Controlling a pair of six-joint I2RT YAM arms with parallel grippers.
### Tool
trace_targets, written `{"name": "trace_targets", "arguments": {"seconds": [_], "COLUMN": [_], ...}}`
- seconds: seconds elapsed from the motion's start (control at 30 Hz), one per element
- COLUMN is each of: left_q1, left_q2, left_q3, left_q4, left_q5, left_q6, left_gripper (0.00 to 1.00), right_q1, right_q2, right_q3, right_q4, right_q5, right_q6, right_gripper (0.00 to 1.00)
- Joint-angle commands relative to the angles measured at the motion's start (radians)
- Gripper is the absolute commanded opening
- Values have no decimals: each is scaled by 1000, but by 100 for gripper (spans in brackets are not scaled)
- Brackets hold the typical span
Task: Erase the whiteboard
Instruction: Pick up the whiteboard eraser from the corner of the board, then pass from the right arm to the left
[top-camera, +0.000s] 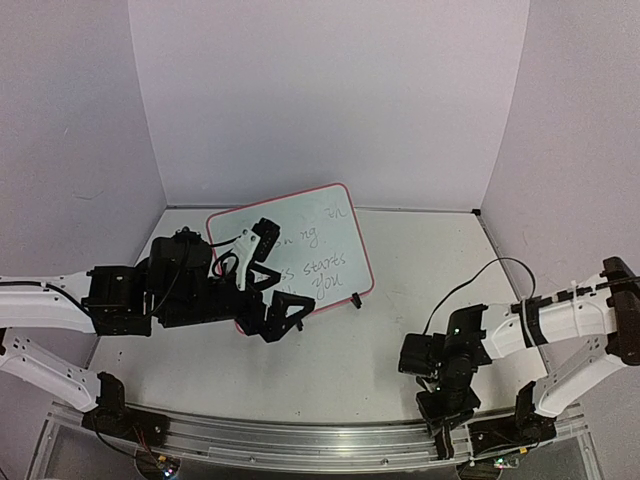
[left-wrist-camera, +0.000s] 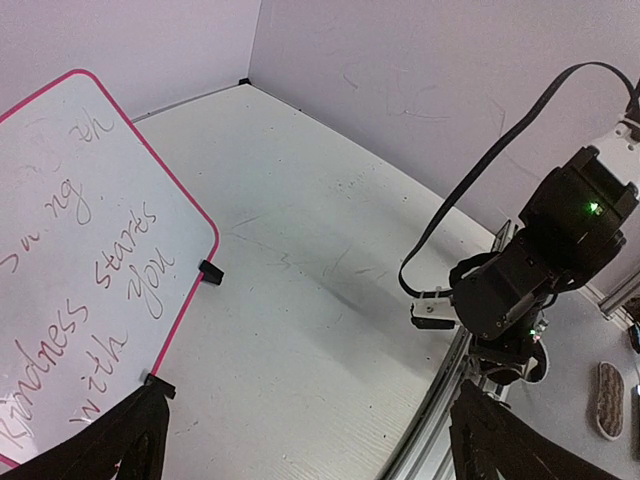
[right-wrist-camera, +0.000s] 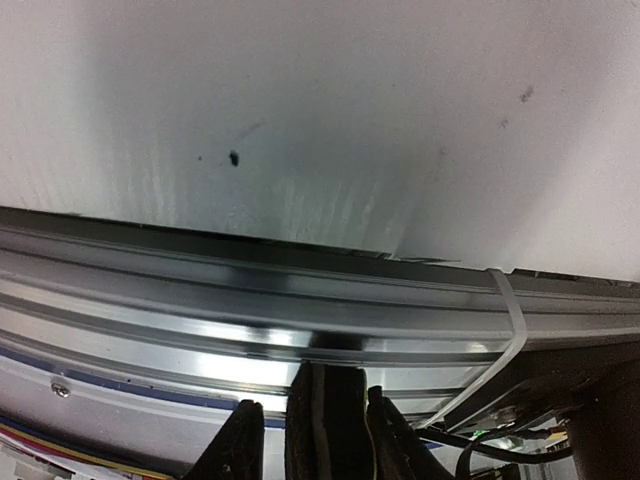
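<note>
The whiteboard (top-camera: 325, 225) lies tilted at the back left of the table, pink-framed, with dark handwriting on it; the left wrist view shows its right half (left-wrist-camera: 70, 230) and two black feet. My left gripper (top-camera: 275, 280) hovers over its near edge, open wide, its fingers (left-wrist-camera: 100, 450) at the bottom corners of the left wrist view with nothing between them (left-wrist-camera: 300, 450). My right gripper (top-camera: 445, 400) points down at the near rail. In the right wrist view it (right-wrist-camera: 320, 430) is shut on a dark block (right-wrist-camera: 325, 410) with a thin yellow edge.
A metal rail (right-wrist-camera: 300, 300) runs along the table's near edge, with cables and a zip tie (right-wrist-camera: 515, 320) beside the right gripper. White walls enclose the table on three sides. A brown oval pad (left-wrist-camera: 608, 400) lies beyond the rail.
</note>
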Motion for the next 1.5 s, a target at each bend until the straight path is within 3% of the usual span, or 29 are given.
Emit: {"name": "trace_targets", "arguments": {"seconds": [0.0, 0.13, 0.27, 0.43, 0.6, 0.77, 0.9, 1.07, 1.27, 1.47], "left_q1": [0, 0, 0, 14, 54, 54, 40, -33, -64, -91], "left_q2": [-23, -16, -12, -13, -10, 28, 112, 208, 244, 303], "left_q3": [9, 10, 13, 12, -9, 16, 59, 101, 117, 151], "left_q4": [40, 40, 40, 61, 146, 175, 141, 100, 103, 103], "left_q5": [-21, -17, -12, -2, 91, 32, -110, -324, -364, -450], "left_q6": [14, 12, 9, -20, -29, -7, 1, 33, 37, 78], "left_gripper": [100, 100, 100, 100, 100, 100, 100, 100, 100, 100], "right_q1": [6, 7, 8, 15, 17, 17, 18, 18, 18, 17], "right_q2": [-31, -32, -23, 23, -16, -67, -37, 8, 33, 66], "right_q3": [-6, 54, 221, 474, 488, 429, 444, 501, 534, 551], "right_q4": [10, -5, -48, -31, 298, 578, 698, 713, 717, 734], "right_q5": [35, 92, 229, 509, 719, 873, 931, 1038, 1094, 1005], "right_q6": [30, 27, -4, -58, -93, -35, 18, 50, 75, 138], "right_gripper": [28, 11, 8, 7, 2, 2, 2, 2, 1, 1]}}
